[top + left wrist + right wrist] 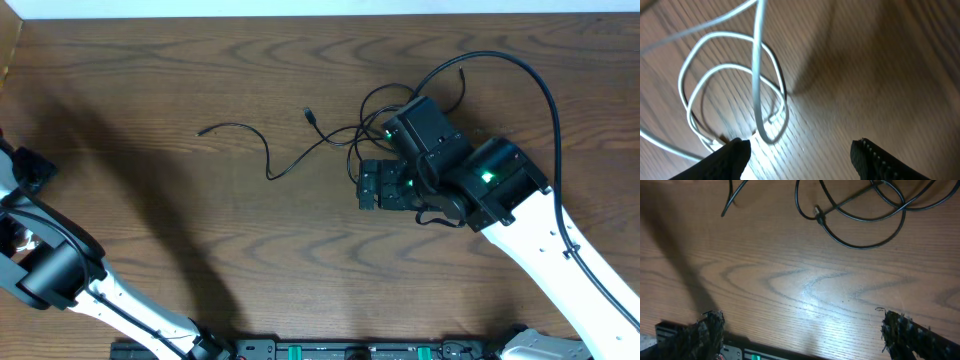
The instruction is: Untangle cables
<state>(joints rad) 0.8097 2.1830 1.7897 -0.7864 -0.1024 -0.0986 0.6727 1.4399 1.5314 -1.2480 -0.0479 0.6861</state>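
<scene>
A white cable (720, 75) lies in loose loops on the wooden table. My left gripper (800, 149) hovers just short of the loops, open, with only bare wood between its fingers. Its nearest loop ends beside the left fingertip (737, 150). The white cable is out of the overhead view, and this gripper is only partly in it. Thin black cables (365, 125) lie tangled at centre right, and one strand (262, 150) trails off to the left. My right gripper (378, 187) hangs open over the table just in front of the tangle, holding nothing. In the right wrist view the black cables (860, 215) lie beyond the right gripper (802, 327).
A thick black wire (545, 95) arcs over the right arm (480, 180). The left arm (50, 265) stands at the far left edge. The arms' base rail (350, 350) runs along the front edge of the table (150, 60).
</scene>
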